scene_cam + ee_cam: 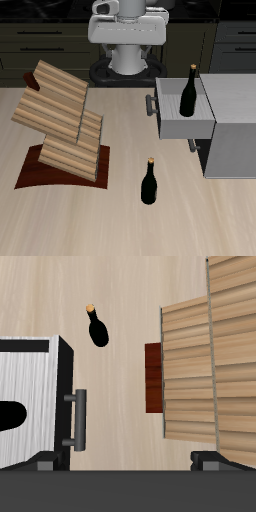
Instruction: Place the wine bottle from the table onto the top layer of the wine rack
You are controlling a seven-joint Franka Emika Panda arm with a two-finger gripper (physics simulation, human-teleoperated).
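The wine bottle [149, 182] [97, 326] stands upright on the table [120, 225], near its middle, dark with a tan cap. The wine rack [60, 125] [212, 356] stands beside it on a reddish-brown base [40, 172] [153, 378]. Its top layer [50, 100] is the widest tilted slab and carries nothing. My gripper [128, 464] hangs high over the table's back part, between rack and cabinet, far from the bottle. It is open: its fingertips [45, 463] stand wide apart with nothing between them. In the exterior view the gripper cannot be made out.
A grey cabinet [220, 130] [30, 396] with a handle [152, 105] [78, 421] stands opposite the rack. A second dark bottle [189, 90] stands upright on its open drawer. Bare table lies between rack and cabinet.
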